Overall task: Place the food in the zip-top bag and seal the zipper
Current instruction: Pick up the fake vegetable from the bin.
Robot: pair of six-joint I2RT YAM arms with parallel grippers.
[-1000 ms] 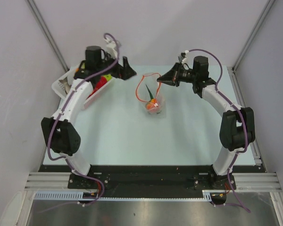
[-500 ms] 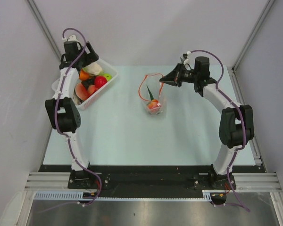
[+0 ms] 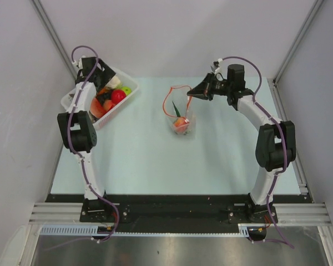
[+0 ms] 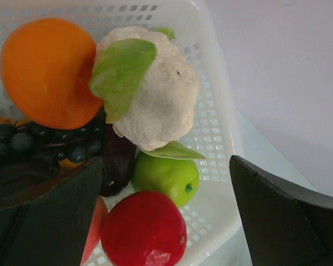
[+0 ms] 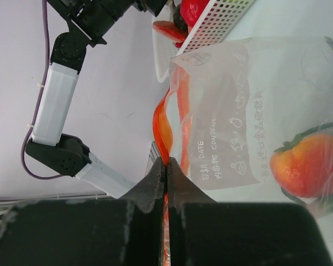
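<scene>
The clear zip-top bag stands at the middle back of the table with its mouth open. Its red-orange zipper forms a loop. An orange toy food and a green piece lie inside. My right gripper is shut on the zipper at the bag's right edge, and the bag and the orange food show beyond it. My left gripper is open and empty above the basket's food: a cauliflower, an orange, a green apple and a red tomato.
The white slatted basket stands at the back left corner, also seen in the left wrist view. It holds dark grapes and more food. White walls close in the back and sides.
My left arm has moved left and down from beyond the basket's right side to over the food in it. My right gripper stays shut on the zipper, barely moved.
</scene>
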